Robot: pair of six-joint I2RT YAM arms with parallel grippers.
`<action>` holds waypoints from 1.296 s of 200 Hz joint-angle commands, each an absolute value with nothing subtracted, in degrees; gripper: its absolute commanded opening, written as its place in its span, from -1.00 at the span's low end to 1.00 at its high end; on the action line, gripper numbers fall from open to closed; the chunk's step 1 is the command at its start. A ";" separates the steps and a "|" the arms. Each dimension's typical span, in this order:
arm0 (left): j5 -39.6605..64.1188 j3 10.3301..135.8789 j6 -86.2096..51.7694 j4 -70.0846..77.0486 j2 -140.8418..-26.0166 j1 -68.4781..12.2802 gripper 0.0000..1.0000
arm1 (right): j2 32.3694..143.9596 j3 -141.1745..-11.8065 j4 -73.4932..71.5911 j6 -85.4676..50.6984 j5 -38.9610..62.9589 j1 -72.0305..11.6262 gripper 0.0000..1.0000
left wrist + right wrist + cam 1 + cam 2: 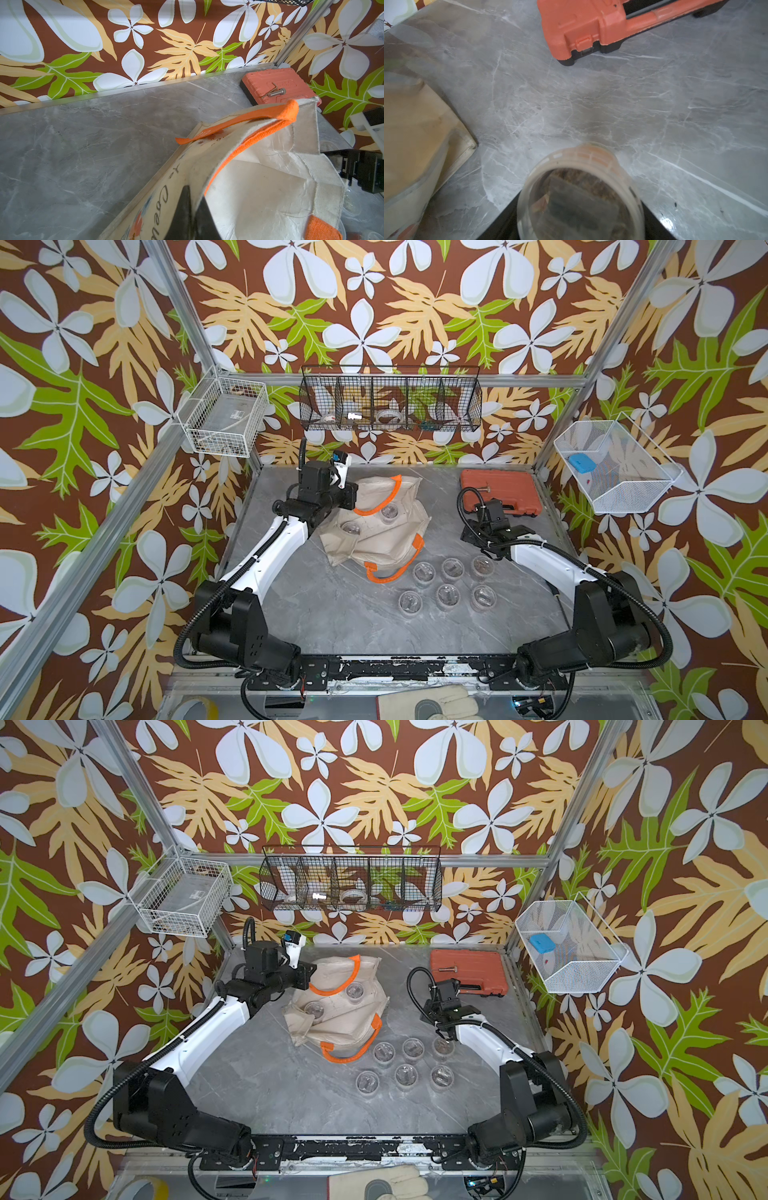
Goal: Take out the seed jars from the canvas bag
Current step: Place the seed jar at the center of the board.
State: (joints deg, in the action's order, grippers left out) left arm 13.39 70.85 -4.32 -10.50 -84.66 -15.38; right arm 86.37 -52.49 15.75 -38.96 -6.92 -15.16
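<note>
Seed jars (448, 595): six stand in two rows right of the table's (332, 622) centre, just before the canvas bag (382, 543). Only the top views show two more (390, 512) in its mouth. The left wrist view shows the left gripper (188, 195) pinching the bag's rim. The right wrist view shows the right gripper (580, 207) flanking one jar (577, 164); whether it clamps is unclear.

The grey marble-patterned bench (332, 614) carries a crumpled beige canvas bag with orange loop handles (374, 539) near its middle, an orange-red hard plastic case (500, 491) at the far right corner, and six small round clear plastic seed jars (448, 595) in two rows of three just beside the bag's nearer handle.
</note>
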 commanded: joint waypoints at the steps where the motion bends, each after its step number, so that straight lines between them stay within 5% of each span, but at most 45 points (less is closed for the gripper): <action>1: 13.60 70.79 -4.22 -8.79 -84.72 -15.36 -1.00 | 87.72 -52.25 12.19 -38.67 -5.06 -14.31 0.36; 81: 13.67 70.80 -4.31 -8.79 -85.08 -15.45 -1.00 | 92.96 -51.59 10.98 -38.23 -4.04 -12.22 0.38; 140: 13.60 70.77 -4.22 -8.85 -85.05 -15.41 -1.00 | 91.36 -52.41 12.97 -38.33 -5.68 -11.88 0.79; 206: 13.58 70.77 -4.22 -8.88 -84.78 -15.33 -1.00 | 77.05 -55.00 19.95 -38.55 -7.12 -11.11 1.00; 259: 13.27 70.74 -4.13 -8.96 -84.64 -15.41 -1.00 | 65.76 -56.62 25.37 -42.78 -18.27 -29.58 1.00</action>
